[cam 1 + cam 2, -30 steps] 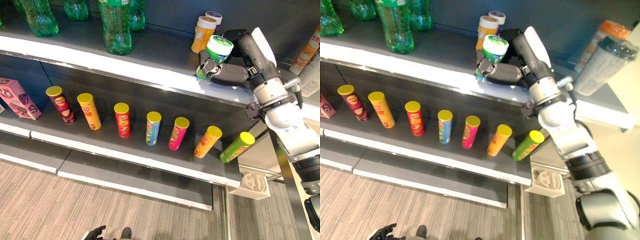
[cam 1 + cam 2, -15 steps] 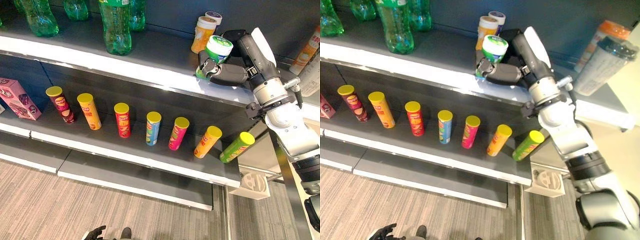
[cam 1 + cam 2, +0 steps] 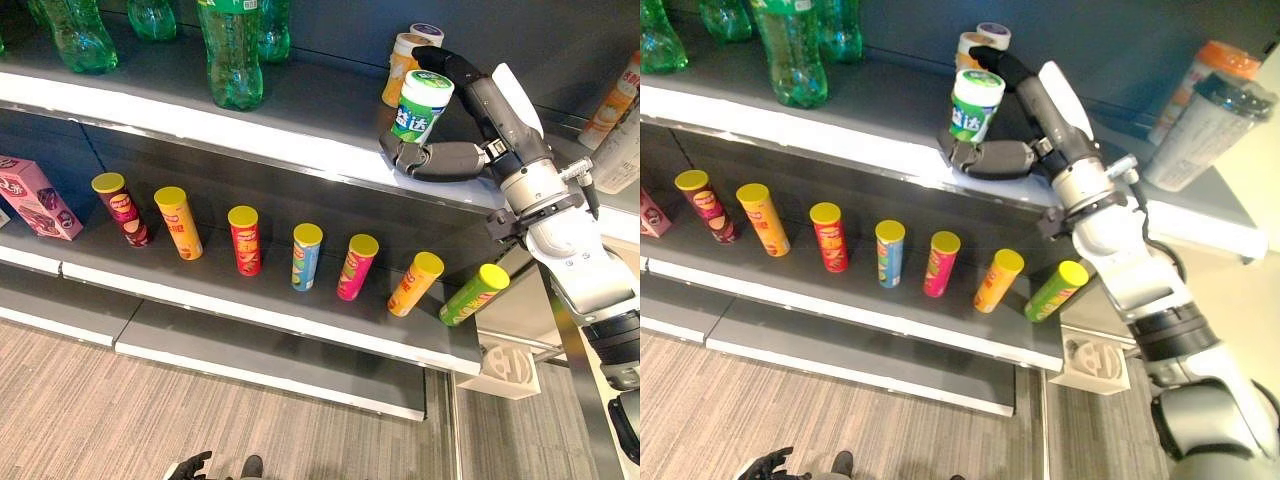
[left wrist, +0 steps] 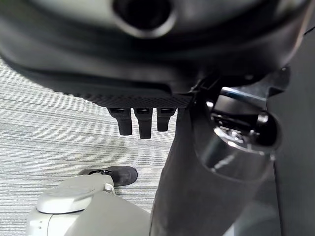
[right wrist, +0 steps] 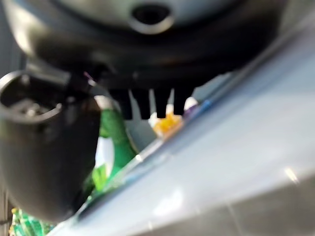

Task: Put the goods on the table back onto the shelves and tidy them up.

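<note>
A white jar with a green lid and label (image 3: 420, 105) stands upright near the front edge of the upper shelf (image 3: 300, 115). My right hand (image 3: 445, 158) is open around it, fingers stretched behind the jar and thumb low in front near the shelf edge. The right wrist view shows the same jar (image 5: 110, 142) past the thumb. My left hand (image 3: 190, 466) hangs low over the floor, relaxed and holding nothing.
Behind the jar stand an orange jar (image 3: 400, 62) and a purple-lidded one (image 3: 425, 33). Green bottles (image 3: 232, 50) fill the shelf's left. Several chip tubes (image 3: 245, 240) and a pink box (image 3: 35, 197) sit on the lower shelf. Tall bottles (image 3: 1210, 125) stand at the right.
The right hand held the jar tilted with curled fingers; now the jar stands upright on the shelf and the fingers have opened away from it.
</note>
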